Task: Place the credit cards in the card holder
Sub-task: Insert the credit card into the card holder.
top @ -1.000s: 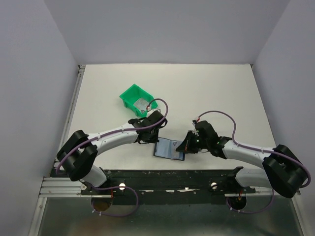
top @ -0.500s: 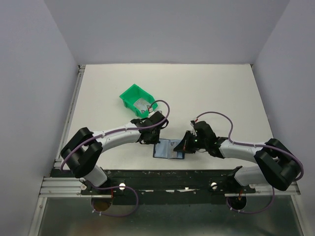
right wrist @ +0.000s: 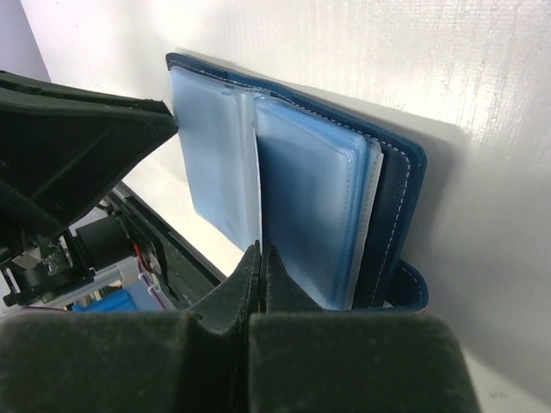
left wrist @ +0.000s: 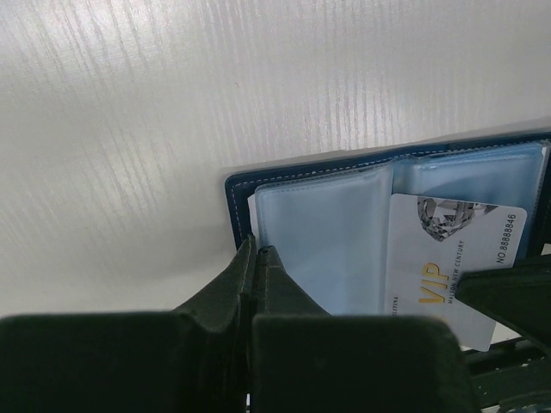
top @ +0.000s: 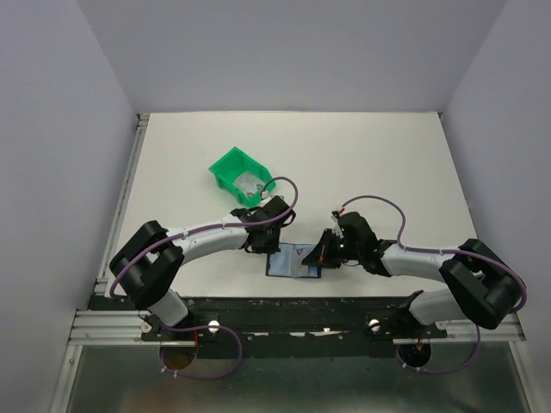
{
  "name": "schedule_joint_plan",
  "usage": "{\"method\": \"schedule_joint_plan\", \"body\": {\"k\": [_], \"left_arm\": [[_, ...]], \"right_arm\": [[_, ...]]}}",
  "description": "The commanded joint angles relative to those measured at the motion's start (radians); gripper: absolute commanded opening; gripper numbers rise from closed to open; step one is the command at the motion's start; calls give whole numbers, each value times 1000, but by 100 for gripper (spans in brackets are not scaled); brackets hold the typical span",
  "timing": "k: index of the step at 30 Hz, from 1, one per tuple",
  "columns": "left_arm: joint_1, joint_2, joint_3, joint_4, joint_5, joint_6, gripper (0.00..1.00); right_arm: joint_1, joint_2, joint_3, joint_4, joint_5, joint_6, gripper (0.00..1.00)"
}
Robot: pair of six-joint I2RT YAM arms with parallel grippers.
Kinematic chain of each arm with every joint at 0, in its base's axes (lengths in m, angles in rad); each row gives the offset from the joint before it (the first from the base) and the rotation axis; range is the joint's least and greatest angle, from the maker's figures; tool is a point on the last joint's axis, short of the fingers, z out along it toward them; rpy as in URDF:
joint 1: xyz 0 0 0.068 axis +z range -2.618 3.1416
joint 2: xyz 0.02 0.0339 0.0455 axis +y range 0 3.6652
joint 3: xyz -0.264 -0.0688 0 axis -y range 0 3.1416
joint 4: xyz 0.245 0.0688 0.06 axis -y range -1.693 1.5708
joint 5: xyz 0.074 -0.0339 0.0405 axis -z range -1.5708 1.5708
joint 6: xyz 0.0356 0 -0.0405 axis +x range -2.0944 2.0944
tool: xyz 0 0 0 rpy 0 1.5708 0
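Card holder [left wrist: 323, 232] against both shut jaws

You've got a matt navy leather-look card holder [left wrist: 293, 168] w/ pale stitching, glossy clear plastic sleeves [left wrist: 323, 232], a smooth shiny plastic credit card [left wrist: 448, 249] w/ gold print, and a matt white table [left wrist: 258, 69] w/ fine grain texture.

The left gripper [left wrist: 256, 251], jaws together, touches the open card holder's [left wrist: 301, 168] clear sleeve; a VIP card [left wrist: 448, 258] lies alongside.
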Motion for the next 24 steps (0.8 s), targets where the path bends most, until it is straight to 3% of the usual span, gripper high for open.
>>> {"method": "schedule_joint_plan", "body": {"k": [1, 9, 24], "left_arm": [[-4, -74, -18, 4, -33, -8, 0], [-16, -141, -52, 72, 31, -2, 0], [-38, 33, -83, 28, 74, -72, 0]], "right_arm": [[-9, 28, -18, 18, -16, 0, 0], [-10, 46, -17, 18, -17, -1, 0], [-10, 43, 0, 18, -37, -30, 0]]}}
